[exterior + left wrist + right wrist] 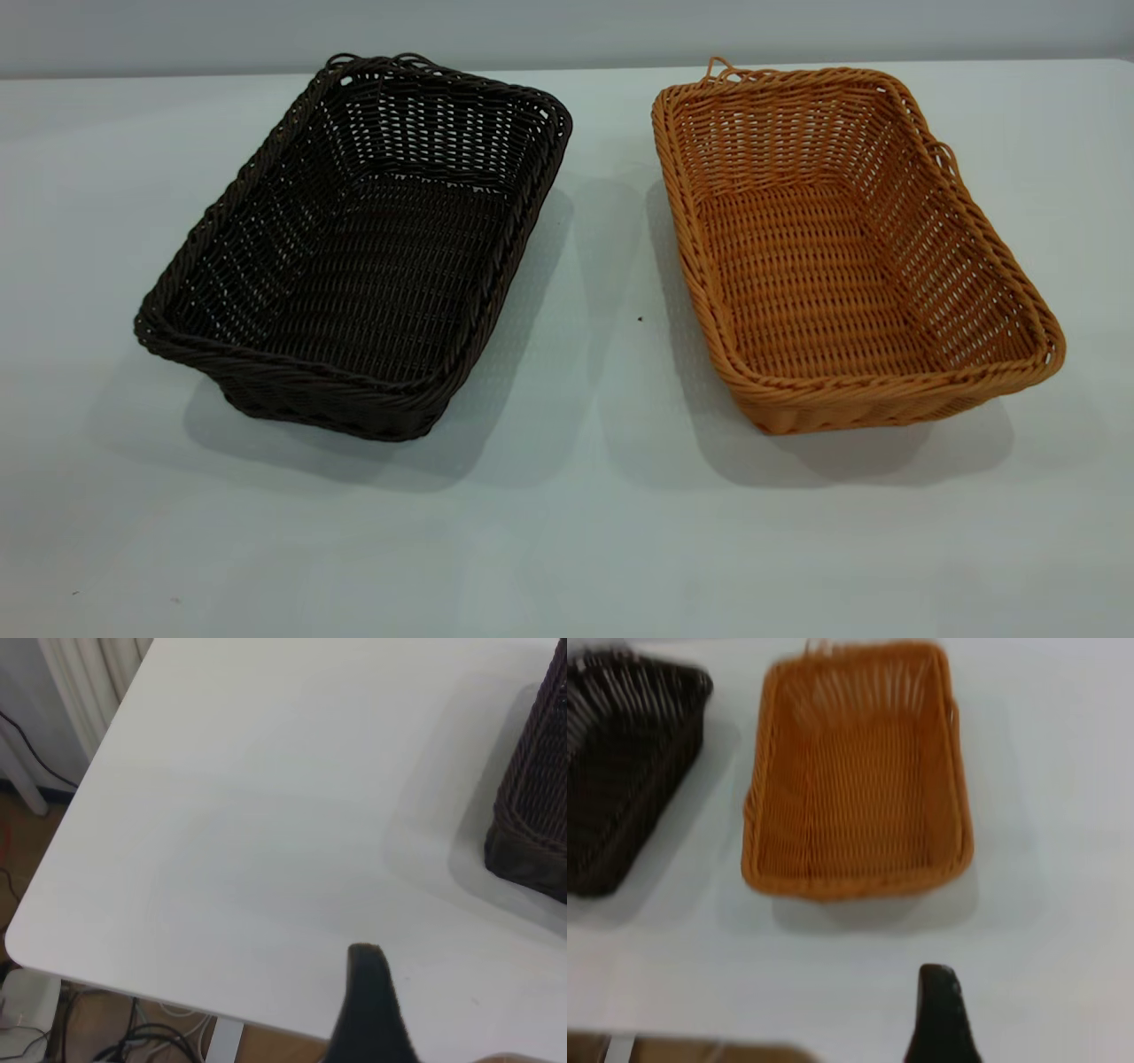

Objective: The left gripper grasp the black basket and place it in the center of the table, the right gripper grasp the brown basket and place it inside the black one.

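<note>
The black basket [354, 248] stands on the table [585, 532] at the left and the brown basket [842, 257] at the right, side by side with a gap between them. Both are empty. Neither gripper shows in the exterior view. In the left wrist view a dark tip of my left gripper [368, 1010] hangs over bare table near a corner, well apart from the black basket [532, 815]. In the right wrist view a dark tip of my right gripper [941, 1014] is over bare table, short of the brown basket [859, 780]. The black basket [620, 771] shows beside it.
The table's rounded corner and edge [27, 948] lie close to the left gripper, with cables on the floor [133, 1036] below. A wall runs behind the table's far edge [567, 35]. Bare tabletop lies in front of both baskets.
</note>
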Action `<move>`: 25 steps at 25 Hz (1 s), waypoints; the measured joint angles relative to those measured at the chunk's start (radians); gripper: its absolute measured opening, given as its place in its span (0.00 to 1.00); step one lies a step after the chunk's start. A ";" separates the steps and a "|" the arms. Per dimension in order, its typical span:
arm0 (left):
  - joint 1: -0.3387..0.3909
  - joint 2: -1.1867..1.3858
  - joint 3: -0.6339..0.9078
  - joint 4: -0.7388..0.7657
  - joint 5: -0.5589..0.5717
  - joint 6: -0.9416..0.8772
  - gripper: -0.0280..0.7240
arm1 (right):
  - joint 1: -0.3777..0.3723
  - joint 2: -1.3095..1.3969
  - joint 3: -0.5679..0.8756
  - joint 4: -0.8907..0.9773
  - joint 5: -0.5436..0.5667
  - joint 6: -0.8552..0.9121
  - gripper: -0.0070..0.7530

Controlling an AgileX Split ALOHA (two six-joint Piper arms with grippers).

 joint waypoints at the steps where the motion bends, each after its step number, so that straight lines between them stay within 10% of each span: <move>1: 0.000 0.011 0.000 0.001 -0.001 0.000 0.69 | 0.000 0.059 0.000 0.016 -0.002 -0.011 0.62; 8: 0.000 0.303 0.000 0.001 -0.052 0.036 0.69 | 0.000 0.510 -0.004 0.223 -0.088 -0.224 0.70; 19: 0.000 0.771 -0.001 -0.183 -0.549 0.114 0.69 | 0.000 1.111 -0.009 0.673 -0.416 -0.446 0.71; 25: 0.002 1.003 -0.001 -0.374 -0.669 0.289 0.69 | 0.027 1.435 -0.011 1.092 -0.375 -0.468 0.71</move>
